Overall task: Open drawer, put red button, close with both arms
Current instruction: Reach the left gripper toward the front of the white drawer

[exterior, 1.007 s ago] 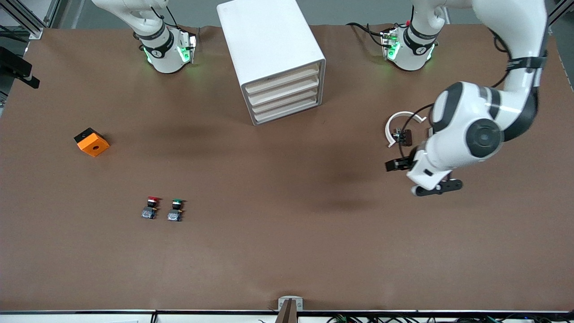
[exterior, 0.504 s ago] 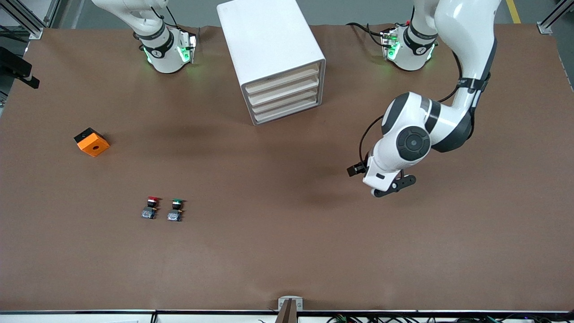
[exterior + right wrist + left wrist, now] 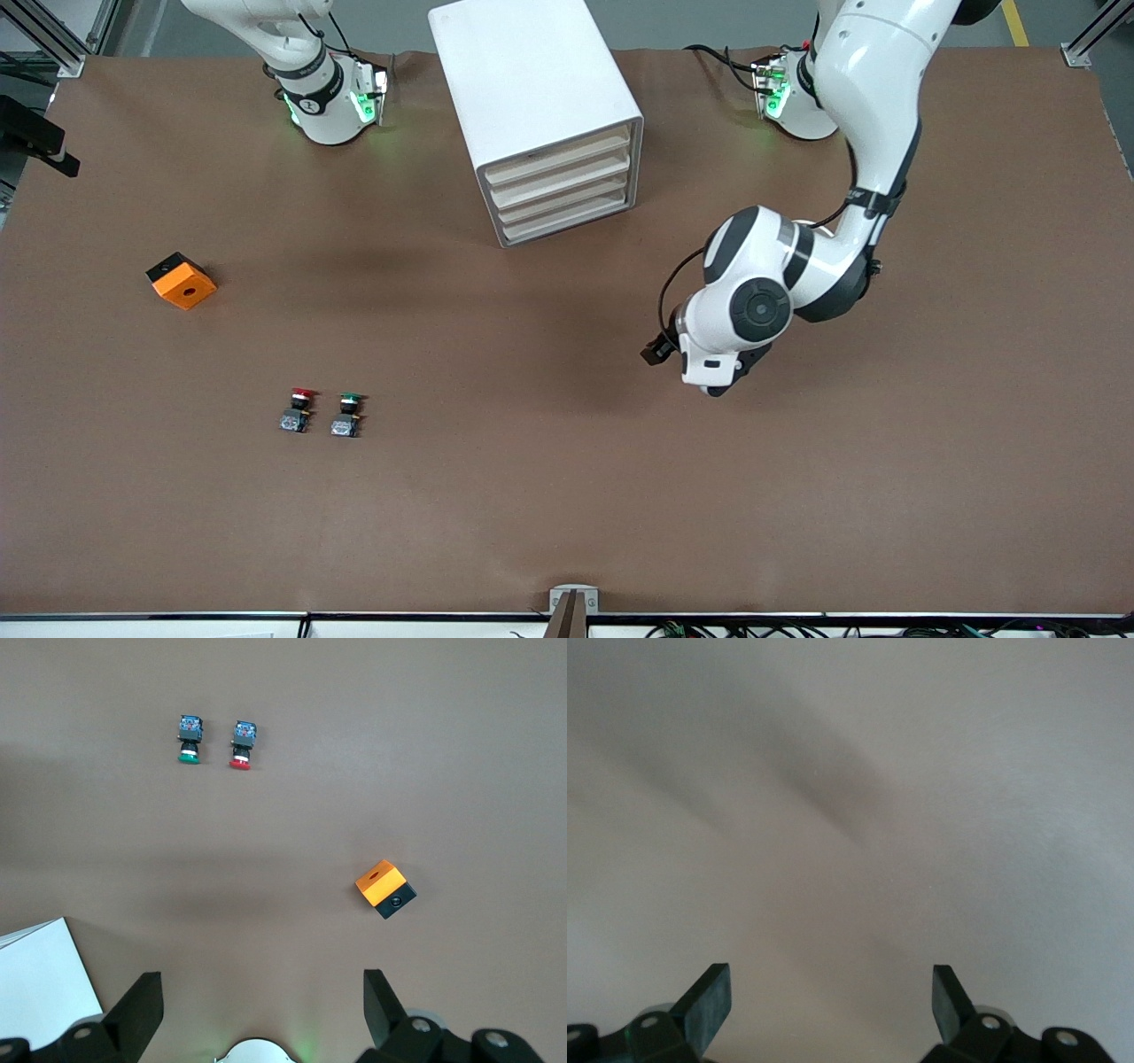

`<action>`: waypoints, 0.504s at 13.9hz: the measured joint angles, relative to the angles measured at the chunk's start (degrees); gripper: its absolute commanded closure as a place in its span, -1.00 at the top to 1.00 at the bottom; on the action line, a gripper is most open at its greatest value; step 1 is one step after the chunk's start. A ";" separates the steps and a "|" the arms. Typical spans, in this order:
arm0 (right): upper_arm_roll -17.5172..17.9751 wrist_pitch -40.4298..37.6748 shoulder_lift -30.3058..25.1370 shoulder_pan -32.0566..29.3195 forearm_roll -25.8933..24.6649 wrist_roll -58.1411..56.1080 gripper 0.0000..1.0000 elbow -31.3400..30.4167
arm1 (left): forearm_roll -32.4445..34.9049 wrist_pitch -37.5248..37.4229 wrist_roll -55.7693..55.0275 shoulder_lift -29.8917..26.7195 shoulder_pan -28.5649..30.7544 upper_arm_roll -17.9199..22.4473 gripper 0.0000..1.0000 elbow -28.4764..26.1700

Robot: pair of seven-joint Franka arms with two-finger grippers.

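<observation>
Front view shows the brown desk (image 3: 567, 496) with the left arm (image 3: 873, 106) reaching out from its base and bending down so that its wrist hangs over bare desk, near the front of the white cabinet (image 3: 532, 97) and toward the left arm's end of the desk. The cabinet stands between the two bases, and all four of its beige-fronted trays sit flush; the drawer (image 3: 560, 161) is shut like the others. The right arm (image 3: 292, 53) waits folded above its base. In the left wrist view the left gripper (image 3: 831, 1001) has its jaws spread wide and released, nothing between them, only plain desk below. In the right wrist view the right gripper (image 3: 262, 1005) likewise has its jaws spread apart and holds nothing; it is high over the desk, with a corner of the cabinet (image 3: 44, 979) close by. An orange block (image 3: 181, 281) with a black side lies well apart from both sets of jaws, toward the right arm's end. The red button (image 3: 298, 408) lies on the desk well away from both sets of jaws, just beside a green button (image 3: 347, 414) and nearer to the front camera than the orange block.
</observation>
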 measured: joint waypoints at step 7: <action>-0.04 0.06 1.20 -0.01 -0.01 0.00 1.00 -0.01 | -18.76 -5.00 -17.93 5.17 0.11 -0.38 1.00 2.61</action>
